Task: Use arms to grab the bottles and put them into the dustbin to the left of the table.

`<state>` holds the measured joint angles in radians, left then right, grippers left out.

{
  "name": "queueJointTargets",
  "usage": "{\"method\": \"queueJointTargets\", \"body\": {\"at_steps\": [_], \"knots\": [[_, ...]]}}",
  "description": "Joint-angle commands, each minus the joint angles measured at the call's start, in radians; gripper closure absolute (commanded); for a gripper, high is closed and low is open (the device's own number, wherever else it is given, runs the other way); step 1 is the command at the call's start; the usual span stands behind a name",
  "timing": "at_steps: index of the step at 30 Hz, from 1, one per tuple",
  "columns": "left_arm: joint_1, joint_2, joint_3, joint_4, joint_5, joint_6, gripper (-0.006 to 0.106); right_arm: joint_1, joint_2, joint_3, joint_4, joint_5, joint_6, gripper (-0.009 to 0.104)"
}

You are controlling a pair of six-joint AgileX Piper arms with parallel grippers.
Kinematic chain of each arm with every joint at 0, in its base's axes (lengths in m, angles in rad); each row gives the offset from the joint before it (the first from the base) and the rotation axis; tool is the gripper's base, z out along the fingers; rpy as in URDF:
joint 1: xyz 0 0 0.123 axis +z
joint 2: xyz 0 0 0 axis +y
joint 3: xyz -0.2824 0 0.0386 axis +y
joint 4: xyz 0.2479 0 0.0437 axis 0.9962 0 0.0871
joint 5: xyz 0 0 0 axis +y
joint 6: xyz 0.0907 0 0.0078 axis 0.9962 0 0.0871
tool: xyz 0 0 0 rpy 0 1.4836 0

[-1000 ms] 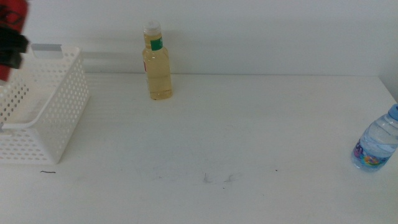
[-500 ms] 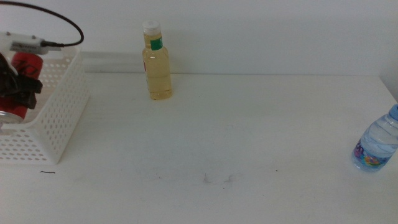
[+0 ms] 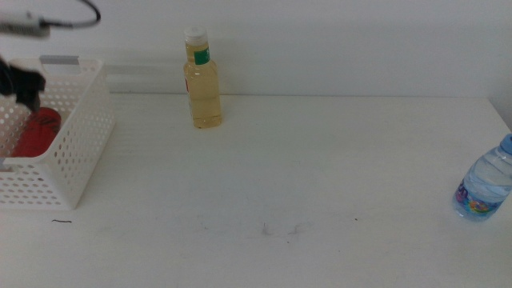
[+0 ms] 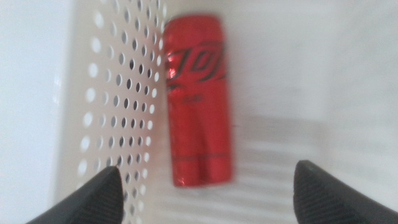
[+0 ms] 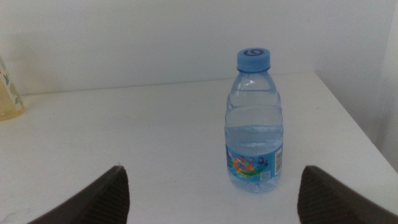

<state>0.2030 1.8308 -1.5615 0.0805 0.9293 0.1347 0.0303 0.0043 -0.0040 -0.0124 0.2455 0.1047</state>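
A slim red can [image 4: 198, 99] lies on its side on the floor of the white perforated dustbin [image 3: 80, 152] at the left edge of the white table [image 3: 320, 184], its length running along one perforated wall and just beside it. The left gripper [image 4: 205, 193] hangs above the can with its two dark jaws spread wide and nothing between them; in the middle view only a dark part of that arm shows over the basket's far left rim, with a black cable looping above. A yellow-liquid bottle [image 3: 203, 80] with a white cap and green label stands upright near the table's far edge, well apart from the dustbin. A clear water bottle [image 5: 254, 124] with a blue cap stands upright near the right edge of the table. The right gripper [image 5: 211, 193] faces this water bottle from the near side, jaws spread apart short of it and touching nothing.
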Motion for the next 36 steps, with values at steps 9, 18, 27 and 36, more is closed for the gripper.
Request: {"method": "queueJointTargets", "body": {"at_steps": [9, 18, 27, 36], "knots": [[-0.365, -0.469, 0.213, 0.145, -0.029, -0.392, 0.007, -0.003, -0.004, 0.004, -0.008, -0.01, -0.004, 0.014], [-0.739, -0.574, 0.385, 0.345, -0.071, -0.732, 0.007, -0.003, -0.004, 0.004, -0.008, -0.01, -0.004, 0.014], [-0.693, -0.51, 0.763, 0.03, -0.619, -0.641, 0.007, -0.003, -0.004, 0.004, -0.008, -0.01, -0.004, 0.014], [-0.604, -0.086, 0.756, -0.308, -1.349, 0.013, 0.007, -0.003, -0.004, 0.004, -0.008, -0.01, -0.004, 0.014]]}}
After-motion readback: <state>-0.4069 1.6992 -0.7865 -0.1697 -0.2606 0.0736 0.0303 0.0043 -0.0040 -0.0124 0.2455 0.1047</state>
